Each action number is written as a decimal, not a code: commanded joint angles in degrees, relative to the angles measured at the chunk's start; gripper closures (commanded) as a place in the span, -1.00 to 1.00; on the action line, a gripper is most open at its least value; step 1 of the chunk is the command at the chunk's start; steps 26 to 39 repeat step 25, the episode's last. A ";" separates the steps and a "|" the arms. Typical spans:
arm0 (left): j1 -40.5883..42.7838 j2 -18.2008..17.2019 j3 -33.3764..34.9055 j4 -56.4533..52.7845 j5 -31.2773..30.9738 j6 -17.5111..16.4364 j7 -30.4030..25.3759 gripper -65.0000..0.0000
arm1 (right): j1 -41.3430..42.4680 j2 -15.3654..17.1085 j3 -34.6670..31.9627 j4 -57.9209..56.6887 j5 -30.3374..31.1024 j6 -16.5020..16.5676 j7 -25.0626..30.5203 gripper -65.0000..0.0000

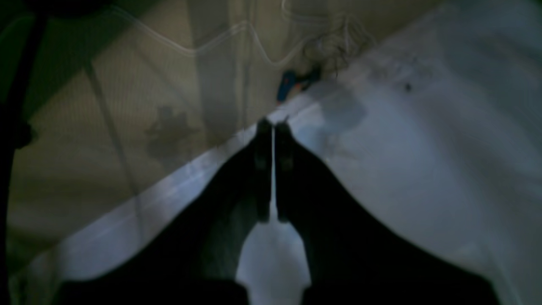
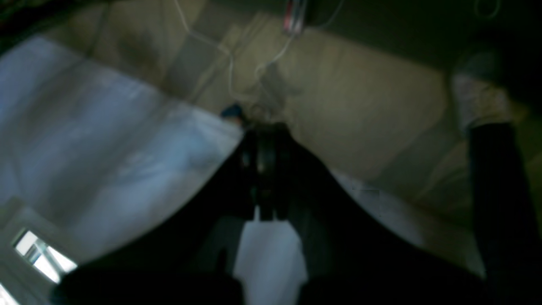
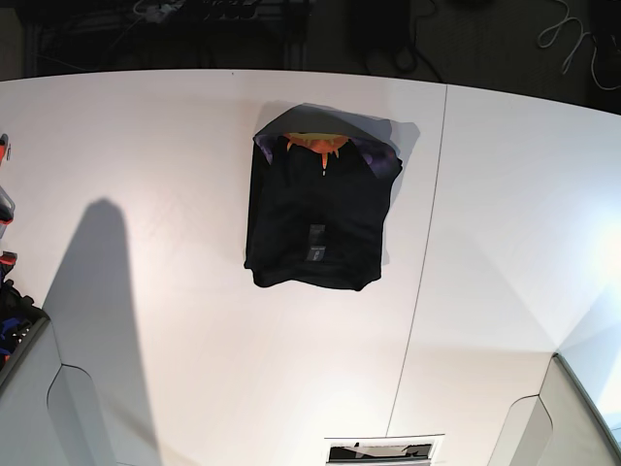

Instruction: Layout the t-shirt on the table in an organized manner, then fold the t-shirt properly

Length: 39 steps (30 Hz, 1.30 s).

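White tabletop, my folded t-shirt near its far edge; left claw and right claw both closed, empty.

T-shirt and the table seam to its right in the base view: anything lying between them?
Nothing. In the base view the strip of table between the t-shirt and the seam is bare white, apart from the shirt's own shadow.
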 commanded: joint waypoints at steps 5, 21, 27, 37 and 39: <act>-10.05 4.26 5.86 -12.17 2.12 0.79 1.33 0.96 | 7.78 0.57 -5.25 -10.27 -0.98 -3.37 -1.18 1.00; -31.65 8.50 14.05 -29.14 -0.81 0.81 -2.43 0.96 | 17.11 -0.81 -14.80 -20.06 -4.04 -1.20 -0.76 1.00; -31.89 8.50 14.05 -29.14 -1.01 0.81 -3.82 0.96 | 16.98 -0.81 -14.80 -20.06 -4.24 -1.03 -0.74 1.00; -31.89 8.50 14.05 -29.14 -1.01 0.81 -3.82 0.96 | 16.98 -0.81 -14.80 -20.06 -4.24 -1.03 -0.74 1.00; -31.89 8.50 14.05 -29.14 -1.01 0.81 -3.82 0.96 | 16.98 -0.81 -14.80 -20.06 -4.24 -1.03 -0.74 1.00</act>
